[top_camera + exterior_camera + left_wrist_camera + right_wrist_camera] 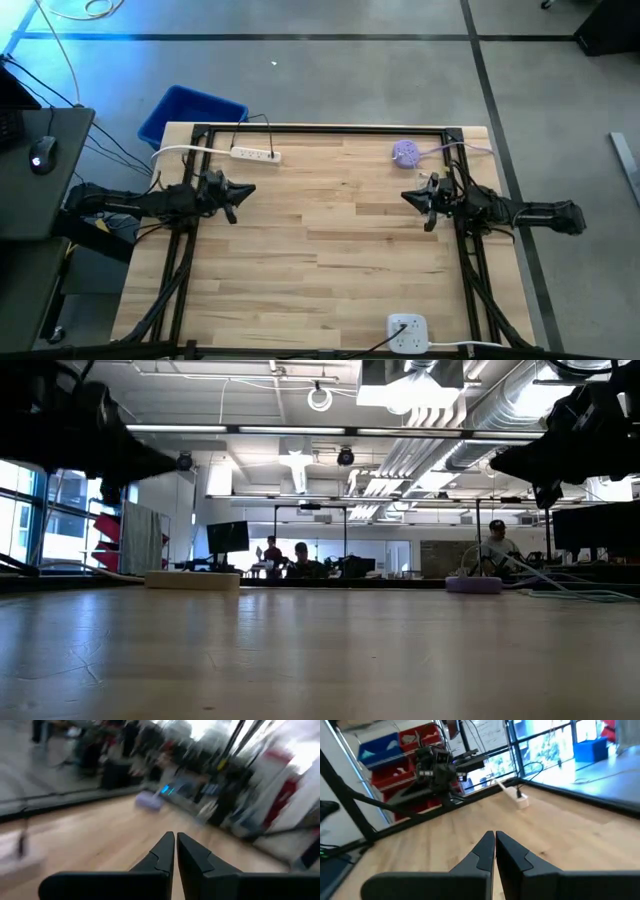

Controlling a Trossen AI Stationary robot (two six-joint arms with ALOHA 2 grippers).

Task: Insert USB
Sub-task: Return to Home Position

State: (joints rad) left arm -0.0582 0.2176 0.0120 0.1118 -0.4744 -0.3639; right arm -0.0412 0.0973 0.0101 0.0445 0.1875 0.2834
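Over the left half of the worktop [330, 240], the left pincer [243, 190] hangs clear of the wood, its two fingers pressed almost together with nothing between them. Opposite it, over the right half, the right pincer [408, 197] points back toward it, likewise closed and empty. At the bottom edge in the high view lies the square white outlet extension [407, 330], with a dark cable [372, 345] running off its left side. The adapter and plug in it are too small to make out. Along the far edge sit a white power strip [256, 154], with a black cord [262, 128] rising from it, and a round purple outlet [405, 152]. A blue bin [190, 112] stands on the floor beyond the far left corner.
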